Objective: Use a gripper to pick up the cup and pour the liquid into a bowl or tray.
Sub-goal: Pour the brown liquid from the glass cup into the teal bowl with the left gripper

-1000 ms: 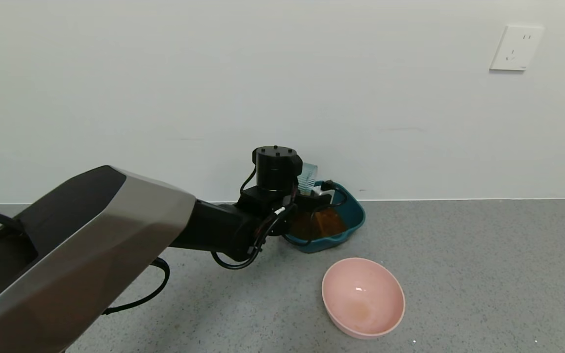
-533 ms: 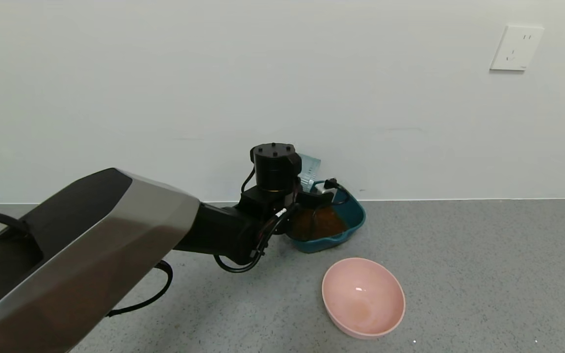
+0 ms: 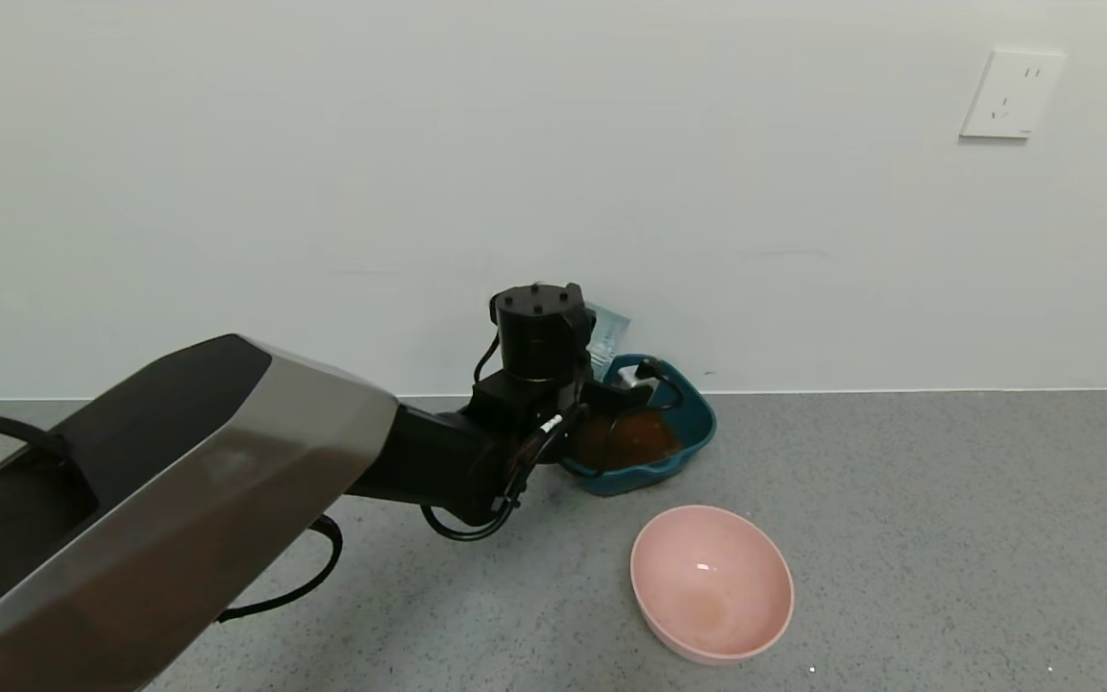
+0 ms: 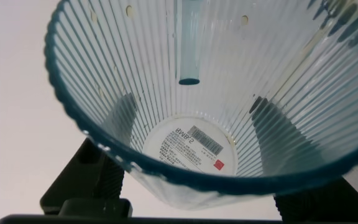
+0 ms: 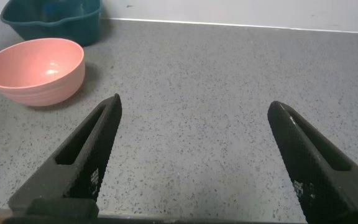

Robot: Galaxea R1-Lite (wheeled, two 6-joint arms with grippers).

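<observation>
my left gripper (image 3: 611, 370) is clamped on the cup (image 3: 608, 332), reached out over the near-left rim of the teal dish (image 3: 693, 437), which i take as my landmark. in the left wrist view i look straight into the cup's (image 4: 191, 106) open mouth: the ribbed wall is clear, a white label with a barcode shows through the bottom, a few droplets cling to the inside, and my two dark fingers (image 4: 92, 180) press the cup from opposite sides near its base. from the head view only a sliver of the cup shows, raised above the dish's back-left edge, just behind my round black wrist; i cannot tell its exact tilt from there. the reddish-brown liquid (image 3: 626, 437) lies pooled in the bottom of the dish, and looped black cables from my wrist hang over the dish's left side. the dish itself sits on the grey speckled table top close against the white wall (image 3: 323, 173). a round pink bowl (image 3: 712, 583) stands on the table top nearer to me than the dish and apart from it, with a faint brownish smear inside. a white wall socket (image 3: 1010, 93) is high up, well to the right of the dish. my right gripper (image 5: 191, 149) hangs over the table top with its fingers spread wide and nothing between them, the pink bowl (image 5: 35, 70) and the dish (image 5: 55, 18) farther off.
</observation>
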